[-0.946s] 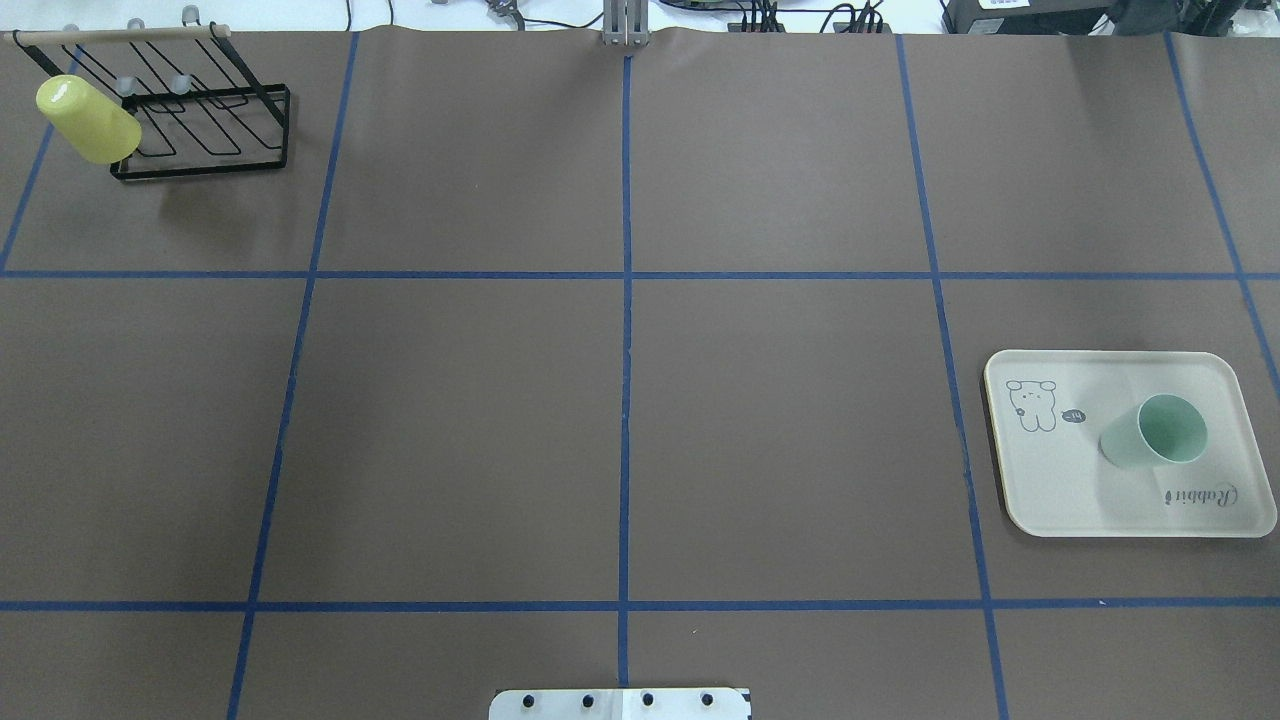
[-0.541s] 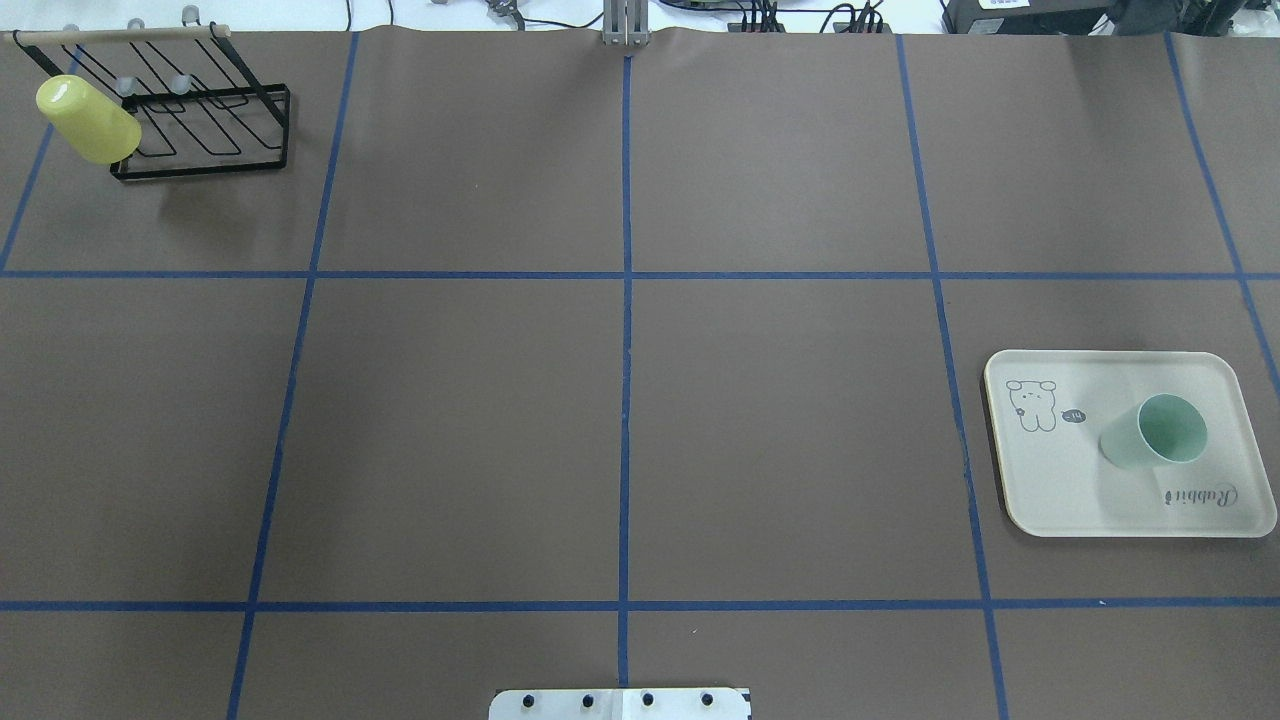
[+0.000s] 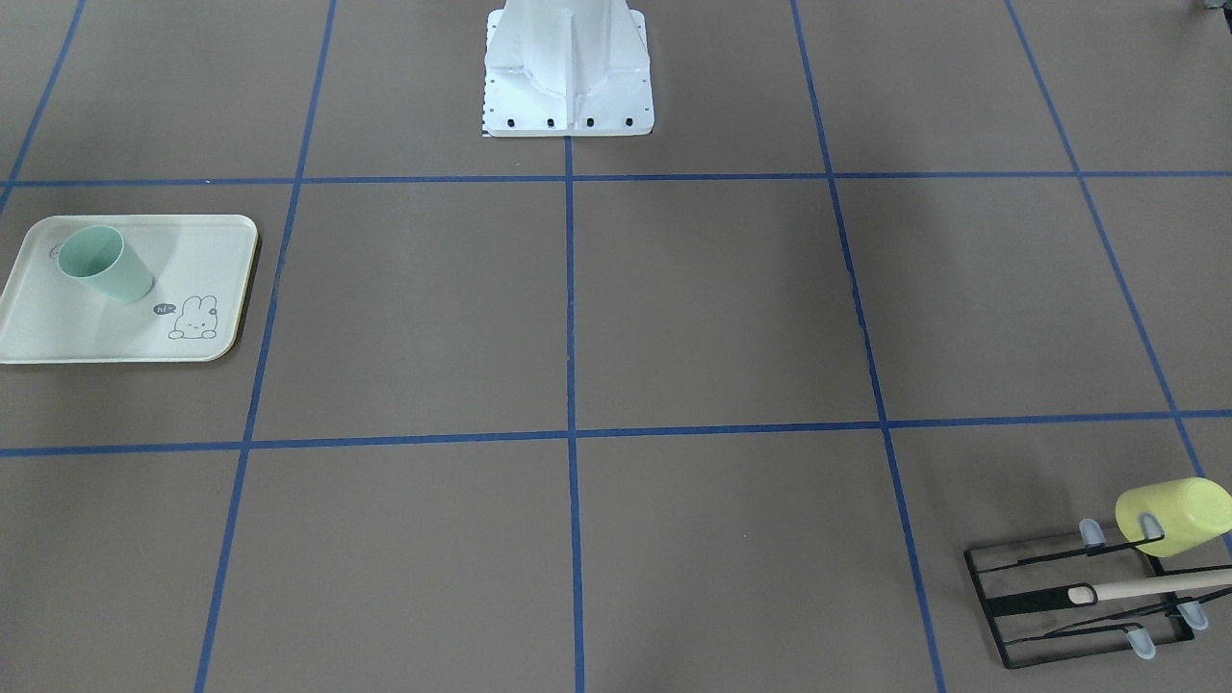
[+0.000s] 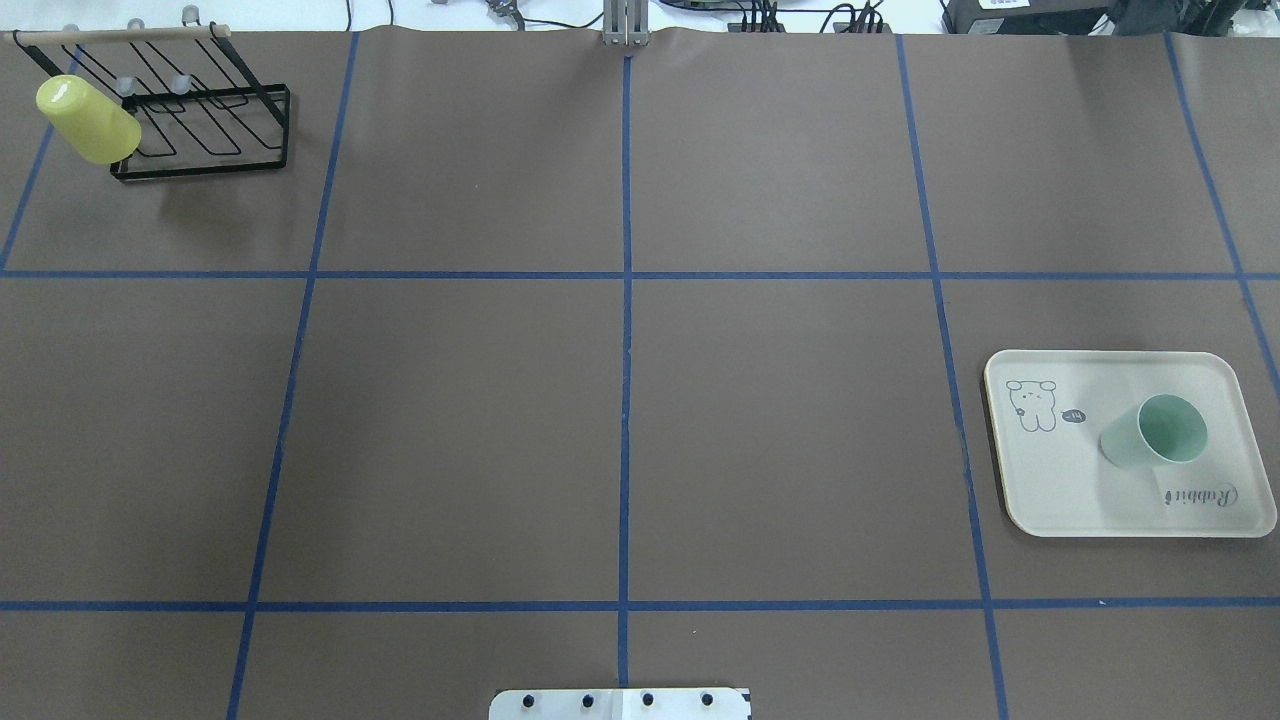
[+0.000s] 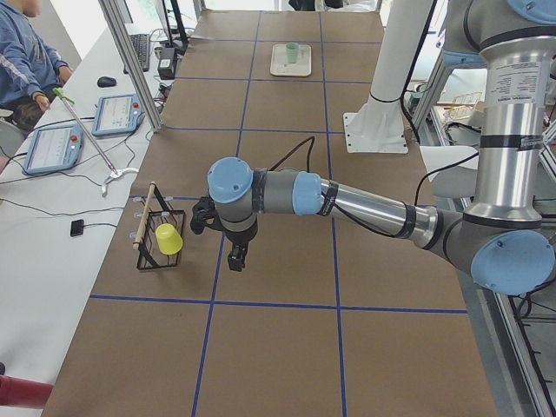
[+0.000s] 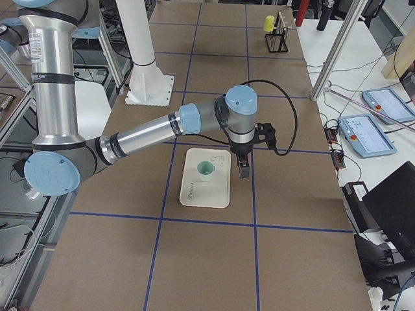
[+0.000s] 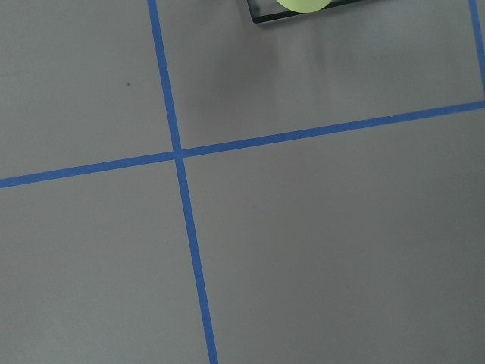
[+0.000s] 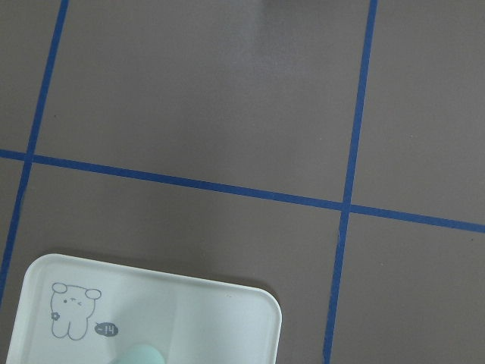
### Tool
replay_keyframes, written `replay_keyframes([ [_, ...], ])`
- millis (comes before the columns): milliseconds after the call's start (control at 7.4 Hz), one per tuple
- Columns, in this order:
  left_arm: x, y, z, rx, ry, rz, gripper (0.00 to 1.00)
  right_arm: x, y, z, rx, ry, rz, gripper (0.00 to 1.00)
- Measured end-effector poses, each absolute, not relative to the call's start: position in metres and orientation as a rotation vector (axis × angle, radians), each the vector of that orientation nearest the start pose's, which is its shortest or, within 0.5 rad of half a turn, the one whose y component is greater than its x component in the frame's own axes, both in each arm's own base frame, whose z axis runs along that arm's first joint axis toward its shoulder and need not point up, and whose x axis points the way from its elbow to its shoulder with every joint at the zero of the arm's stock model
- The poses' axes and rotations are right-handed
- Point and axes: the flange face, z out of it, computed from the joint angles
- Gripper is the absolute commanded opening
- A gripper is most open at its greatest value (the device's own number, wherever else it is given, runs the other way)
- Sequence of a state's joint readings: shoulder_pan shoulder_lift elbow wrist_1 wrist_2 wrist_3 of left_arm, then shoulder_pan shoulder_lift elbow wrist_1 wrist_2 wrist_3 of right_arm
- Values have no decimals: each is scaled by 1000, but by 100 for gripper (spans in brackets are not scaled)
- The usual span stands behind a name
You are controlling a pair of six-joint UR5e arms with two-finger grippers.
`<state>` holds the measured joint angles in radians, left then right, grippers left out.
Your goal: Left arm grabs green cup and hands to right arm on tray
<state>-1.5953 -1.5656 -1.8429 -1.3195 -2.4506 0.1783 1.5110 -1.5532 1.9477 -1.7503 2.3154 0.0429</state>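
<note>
The pale mint-green cup [image 4: 1155, 432] stands upright on the cream tray [image 4: 1050, 490] at the table's right side; it also shows in the front-facing view [image 3: 101, 262]. A sliver of the cup [image 8: 140, 355] and the tray's corner [image 8: 189, 318] show in the right wrist view. My right gripper [image 6: 244, 172] hangs over the table just beside the tray [image 6: 201, 194], apart from the cup [image 6: 205, 170]. My left gripper [image 5: 236, 259] hangs above the table near the rack, far from the tray. Both grippers show only in side views, so I cannot tell whether they are open or shut.
A yellow-green cup [image 4: 90, 120] hangs tilted on a black wire rack [image 4: 200, 168] at the far left corner; its rim shows in the left wrist view [image 7: 303, 4]. The robot's white base [image 3: 568, 77] stands at mid-table. A seated operator [image 5: 26, 61] is beside the table.
</note>
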Motion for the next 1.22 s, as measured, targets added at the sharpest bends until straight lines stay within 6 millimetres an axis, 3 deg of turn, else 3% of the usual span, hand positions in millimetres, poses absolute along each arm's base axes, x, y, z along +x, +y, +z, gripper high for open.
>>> replay_keyframes([
  [1216,-68,-478,547,126,861,167,100,25,-490,484,162,-752,-112,100],
])
